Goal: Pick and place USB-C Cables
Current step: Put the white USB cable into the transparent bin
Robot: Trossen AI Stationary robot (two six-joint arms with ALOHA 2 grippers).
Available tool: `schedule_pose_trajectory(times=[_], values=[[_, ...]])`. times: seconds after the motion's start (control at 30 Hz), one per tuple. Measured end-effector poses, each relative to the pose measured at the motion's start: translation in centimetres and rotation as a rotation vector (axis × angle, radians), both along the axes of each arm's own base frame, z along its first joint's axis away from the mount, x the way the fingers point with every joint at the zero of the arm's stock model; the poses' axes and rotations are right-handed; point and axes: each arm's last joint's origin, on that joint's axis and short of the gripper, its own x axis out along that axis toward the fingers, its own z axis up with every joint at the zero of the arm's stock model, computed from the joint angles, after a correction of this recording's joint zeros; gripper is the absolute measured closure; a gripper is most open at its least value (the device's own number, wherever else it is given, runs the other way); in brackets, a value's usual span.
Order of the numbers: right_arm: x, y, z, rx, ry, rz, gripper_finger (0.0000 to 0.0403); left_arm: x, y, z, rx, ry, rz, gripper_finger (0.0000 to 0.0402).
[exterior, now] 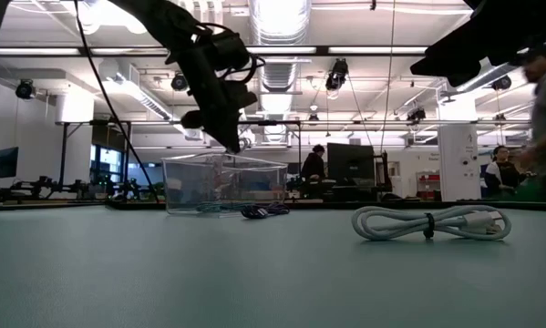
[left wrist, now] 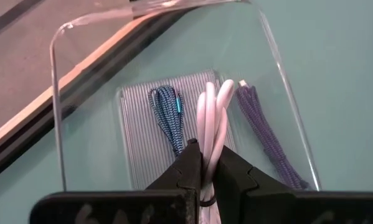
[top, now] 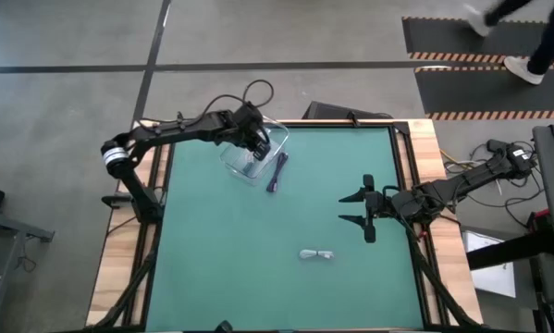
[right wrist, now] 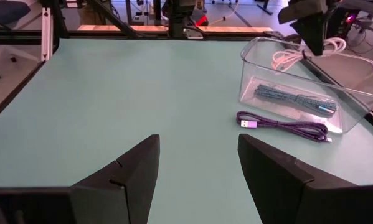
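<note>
Robotics lab: exposed ceiling ducts point(exterior: 277, 23), monitors point(exterior: 350, 162), striped floor tape point(top: 485, 57), people at benches point(exterior: 500, 169)

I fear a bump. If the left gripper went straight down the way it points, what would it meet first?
Probably the floor of the clear box: the left gripper holds a white cable above it, the teal cable just beside.

Both arms were dark and slim-jointed. The left arm point(top: 170, 131) had a white band near its base and a looping black wire point(top: 254, 91). The right gripper point(right wrist: 198, 180) had wedge-shaped black fingers.
</note>
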Motion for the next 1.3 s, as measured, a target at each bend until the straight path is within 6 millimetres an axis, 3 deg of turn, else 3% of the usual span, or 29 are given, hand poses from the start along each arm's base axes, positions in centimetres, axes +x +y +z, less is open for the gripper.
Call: schedule_pose_trajectory(times=[0.27,0.8,1.13,1.3], values=[[0.0,0.0,-0.01,0.011,0.0,-0.003,0.0193,0.37,0.21,-0.94,-0.014,0.023,0.002,0.0393],[0.0,0.01,-0.02,0.008,0.001,0.0,0.0193,0.4,0.17,-0.95,-0.016,0.021,0.006,0.039],[0.0,0.01,-0.02,-0.002,0.002,0.003,0.0193,0.42,0.06,-1.06,-0.017,0.024,0.003,0.0302],[0.0,0.01,-0.02,-0.001,0.001,0.003,0.0193,0.49,0.06,-0.9,-0.022,0.016,-0.002,0.028]])
